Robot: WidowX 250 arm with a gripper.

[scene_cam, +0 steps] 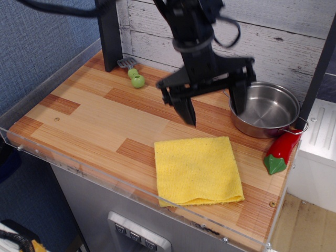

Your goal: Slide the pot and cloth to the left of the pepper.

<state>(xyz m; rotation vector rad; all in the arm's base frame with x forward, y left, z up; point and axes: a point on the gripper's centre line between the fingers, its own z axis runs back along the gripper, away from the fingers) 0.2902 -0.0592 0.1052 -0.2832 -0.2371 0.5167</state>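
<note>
1. Hand (212,105): hangs above the tabletop with its two dark fingers (187,108) spread wide and nothing between them; one finger points down over bare wood, the other sits in front of the pot's near-left rim.
2. Pot (266,108): small shiny steel pot, upright near the right rear of the tabletop, its interior showing nothing inside.
3. Cloth (197,170): square yellow cloth lying flat at the front edge, apart from the pot and below the hand, not touched by either finger.
4. Pepper (281,150): red toy chili with a green stem cap, at the right edge, just in front of the pot and right of the cloth.
5. Spatula: slotted metal head and green handle, near the back left, well apart from the others.
6. Tabletop (84,113): striped wood with a clear rim.
</note>
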